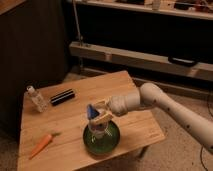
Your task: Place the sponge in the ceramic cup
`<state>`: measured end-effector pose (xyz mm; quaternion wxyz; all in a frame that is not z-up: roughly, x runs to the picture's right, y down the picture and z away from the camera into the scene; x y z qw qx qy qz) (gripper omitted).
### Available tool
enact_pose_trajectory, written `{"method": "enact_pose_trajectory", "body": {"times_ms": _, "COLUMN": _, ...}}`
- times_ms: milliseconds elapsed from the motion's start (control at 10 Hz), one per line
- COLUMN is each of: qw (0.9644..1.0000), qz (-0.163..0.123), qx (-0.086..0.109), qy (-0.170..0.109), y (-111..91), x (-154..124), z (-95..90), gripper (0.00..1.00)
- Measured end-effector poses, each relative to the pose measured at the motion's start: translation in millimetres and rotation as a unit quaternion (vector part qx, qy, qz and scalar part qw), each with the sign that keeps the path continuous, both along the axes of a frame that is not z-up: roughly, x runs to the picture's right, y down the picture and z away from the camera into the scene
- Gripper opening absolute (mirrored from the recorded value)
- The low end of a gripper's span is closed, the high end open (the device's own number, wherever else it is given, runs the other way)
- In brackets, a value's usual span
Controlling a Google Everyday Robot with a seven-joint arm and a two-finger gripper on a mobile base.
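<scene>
The blue sponge [91, 110] is held in my gripper [97, 115], right above the ceramic cup [100, 131]. That pale cup stands on the dark green plate [101, 140] near the front edge of the wooden table [80, 107]; my gripper hides most of its rim. My arm reaches in from the right. The gripper is shut on the sponge, whose lower end is at the cup's mouth.
A clear plastic bottle [37, 98] stands at the table's left, a black bar [62, 97] beside it. A carrot [41, 145] lies at the front left. A dark cabinet and a metal rail stand behind the table.
</scene>
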<state>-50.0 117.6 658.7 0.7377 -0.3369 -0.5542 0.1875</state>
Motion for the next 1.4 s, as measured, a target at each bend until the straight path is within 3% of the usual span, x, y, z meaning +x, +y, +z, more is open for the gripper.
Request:
{"method": "enact_pose_trajectory", "body": {"times_ms": 100, "qw": 1.0, "qz": -0.004, "qx": -0.003, "qy": -0.001, "y": 5, "x": 0, "z": 3.4, "gripper": 0.07}}
{"method": "enact_pose_trajectory", "body": {"times_ms": 800, "qw": 0.9997, "qz": -0.017, "qx": -0.011, "qy": 0.013, "y": 25, "x": 7, "z": 18.5, "gripper": 0.76}}
{"method": "enact_pose_trajectory", "body": {"times_ms": 1400, "qw": 0.9996, "qz": -0.008, "qx": -0.009, "qy": 0.026, "y": 24, "x": 9, "z": 23.0, "gripper": 0.79}}
